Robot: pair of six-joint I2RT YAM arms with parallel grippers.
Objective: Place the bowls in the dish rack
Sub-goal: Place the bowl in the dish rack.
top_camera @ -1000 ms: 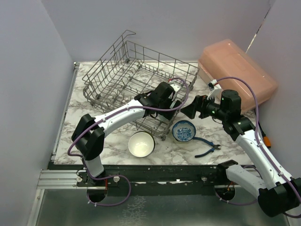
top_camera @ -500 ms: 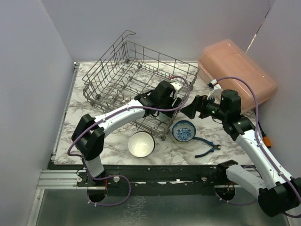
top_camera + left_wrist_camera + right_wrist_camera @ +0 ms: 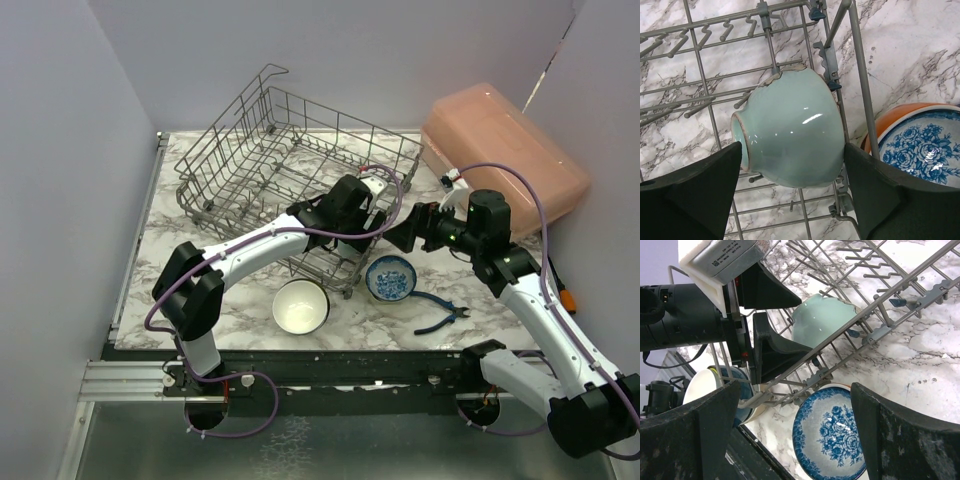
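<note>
The grey wire dish rack (image 3: 250,160) stands at the back left. A mint green bowl (image 3: 790,135) lies on its side on the wires (image 3: 860,90) in the rack's near right corner, also seen in the right wrist view (image 3: 822,320). My left gripper (image 3: 365,215) reaches into that corner. It is open (image 3: 793,147), with one finger close on each side of the bowl. A blue-patterned bowl (image 3: 390,277) sits just outside the rack. My right gripper (image 3: 398,237) hovers open (image 3: 795,390) above the blue-patterned bowl (image 3: 832,432). A white bowl (image 3: 300,305) sits near the front edge.
A pink translucent box (image 3: 505,150) leans at the back right. Blue-handled pliers (image 3: 440,318) lie right of the blue-patterned bowl. The rack's right rim runs between my two grippers. Grey walls close in on both sides.
Almost nothing. The left gripper has shifted very slightly around the mint green bowl, and the right arm has stayed still.
</note>
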